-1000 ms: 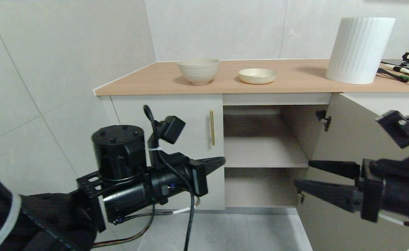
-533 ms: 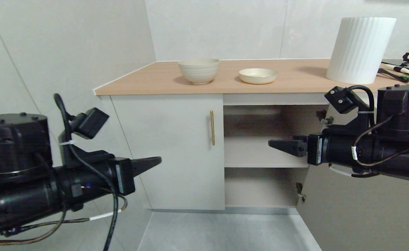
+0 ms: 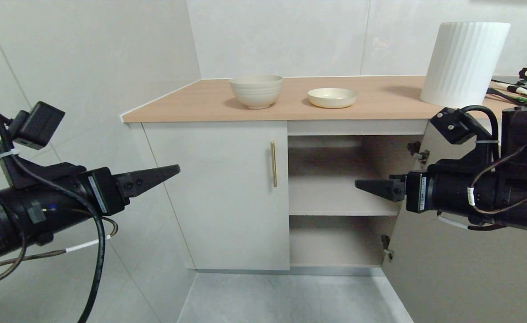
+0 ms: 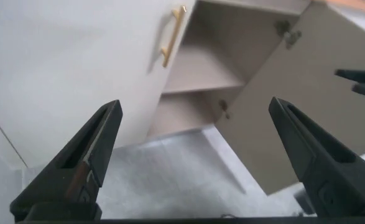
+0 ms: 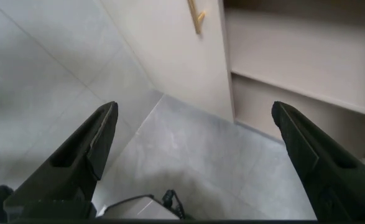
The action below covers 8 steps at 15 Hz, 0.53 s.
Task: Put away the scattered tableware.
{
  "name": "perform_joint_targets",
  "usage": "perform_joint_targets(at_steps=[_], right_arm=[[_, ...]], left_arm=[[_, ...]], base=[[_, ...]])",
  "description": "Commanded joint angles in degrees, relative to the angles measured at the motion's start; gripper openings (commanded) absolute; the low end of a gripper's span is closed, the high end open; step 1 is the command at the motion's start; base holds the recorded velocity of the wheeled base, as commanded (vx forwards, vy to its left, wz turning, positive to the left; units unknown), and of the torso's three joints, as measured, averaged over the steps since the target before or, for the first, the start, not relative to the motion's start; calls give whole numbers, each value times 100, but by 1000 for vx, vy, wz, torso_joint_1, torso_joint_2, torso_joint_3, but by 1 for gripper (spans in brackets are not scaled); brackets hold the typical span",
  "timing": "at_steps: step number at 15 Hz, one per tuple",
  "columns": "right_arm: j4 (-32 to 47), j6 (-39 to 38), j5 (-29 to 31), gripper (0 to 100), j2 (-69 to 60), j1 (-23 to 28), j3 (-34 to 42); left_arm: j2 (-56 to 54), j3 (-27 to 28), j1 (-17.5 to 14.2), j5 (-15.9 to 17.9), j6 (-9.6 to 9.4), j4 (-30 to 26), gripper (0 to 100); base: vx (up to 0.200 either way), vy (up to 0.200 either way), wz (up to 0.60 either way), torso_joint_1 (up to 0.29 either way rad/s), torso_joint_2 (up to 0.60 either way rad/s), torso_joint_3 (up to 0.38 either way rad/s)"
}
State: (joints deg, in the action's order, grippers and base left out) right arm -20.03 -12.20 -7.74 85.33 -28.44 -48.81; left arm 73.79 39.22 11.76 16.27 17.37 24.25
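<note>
Bowl (image 3: pixel 256 91) sits upright on the wooden worktop (image 3: pixel 187 106), toward its left end. A small shallow dish (image 3: pixel 332 97) is near it on the right, not touching. Both are cream coloured. Further right on the worktop stands a tall white ribbed container (image 3: pixel 464 63), and some dark utensils (image 3: pixel 517 93) lie at the far right edge.

Below the worktop is a cabinet. Its left door (image 3: pixel 218 193) is shut and has a gold handle (image 3: pixel 273 164). The right door (image 3: pixel 447 269) is swung wide open. One shelf (image 3: pixel 335 197) shows inside, with a lower compartment under it.

Left gripper (image 3: pixel 169 171) hangs in the air left of the cabinet, in front of the tiled wall, below worktop height and pointing toward the cabinet. The left wrist view shows its jaws spread wide with nothing between them. Right gripper (image 3: pixel 366 186) is level with the shelf, at the open side of the cabinet, just in front of the open door and pointing left. The right wrist view shows its jaws wide apart too, holding nothing. Both grippers are well apart from the bowl and the dish.
</note>
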Motion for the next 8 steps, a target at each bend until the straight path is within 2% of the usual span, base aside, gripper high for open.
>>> perform_joint_targets(at_steps=[1,8], right_arm=[[8,7,18,100,-175,-4,21],[8,7,18,100,-184,-74,38]], left_arm=[[-5,33,-113,-28,-6,1,100],[-5,77,-157,-28,-15,-34,100]], base=[[0,0,0,0,0,0],[0,0,0,0,0,0]])
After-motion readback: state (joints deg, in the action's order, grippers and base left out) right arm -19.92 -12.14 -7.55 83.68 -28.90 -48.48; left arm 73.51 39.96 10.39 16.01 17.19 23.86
